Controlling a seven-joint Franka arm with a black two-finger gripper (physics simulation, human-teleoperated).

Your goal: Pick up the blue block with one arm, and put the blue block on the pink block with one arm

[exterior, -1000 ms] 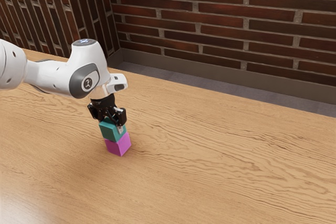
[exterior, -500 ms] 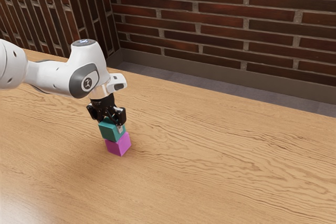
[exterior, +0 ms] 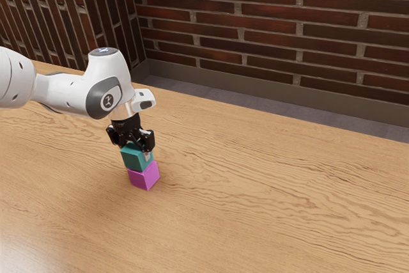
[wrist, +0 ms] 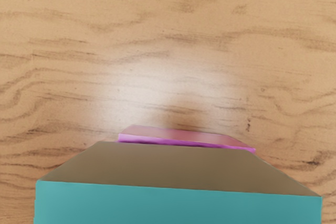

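Note:
The blue block [exterior: 133,156], teal in colour, sits on top of the pink block [exterior: 145,176] on the wooden table [exterior: 268,183]. My black gripper [exterior: 134,151] comes down from above and holds the blue block's upper part, a finger on each side. It is shut on the block. In the wrist view the blue block [wrist: 178,192] lies right under my hand. A strip of the pink block [wrist: 184,139] shows just beyond its far edge.
A brick wall [exterior: 268,23] runs along the back of the table, with a grey ledge [exterior: 268,103] at its foot. Bare wood surrounds the small stack on every side.
My arm has shifted very slightly. The gripper and both blocks stay almost where they were.

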